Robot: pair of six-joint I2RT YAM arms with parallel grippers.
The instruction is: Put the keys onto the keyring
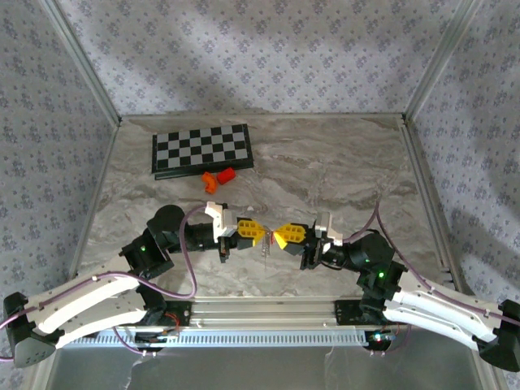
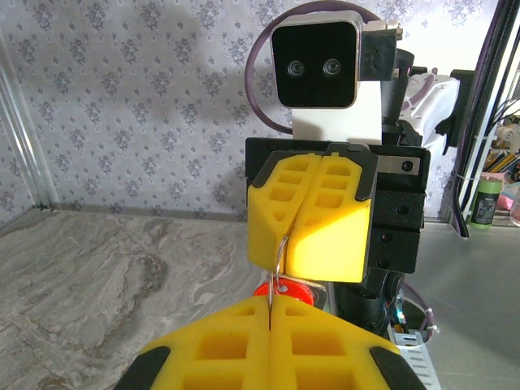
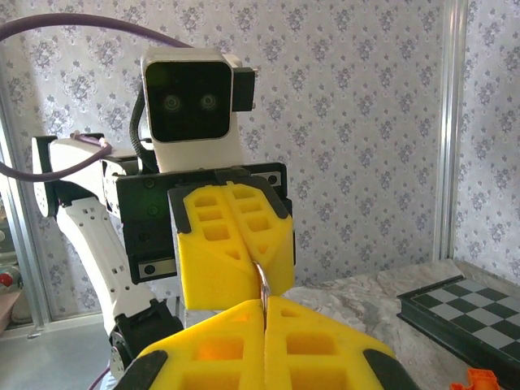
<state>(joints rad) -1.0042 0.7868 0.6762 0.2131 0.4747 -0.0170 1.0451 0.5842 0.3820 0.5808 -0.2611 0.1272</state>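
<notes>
- Left claw (image 2: 270,321) shut tight on keyring (image 2: 279,256) wire.
- Right claw (image 2: 296,219) at 12 o'clock pinches it too, prob. to steady it.
- Red tag (image 2: 286,289) hangs at 6.

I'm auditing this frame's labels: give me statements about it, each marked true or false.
1. The left end effector and right end effector face each other tip to tip. True.
2. The right end effector is wide open. False: it is shut on the ring.
3. The red tag sits below the ring. True.
4. The chessboard lies at the table's near right. False: it lies at the far left.
5. The left end effector is shut. True.
</notes>
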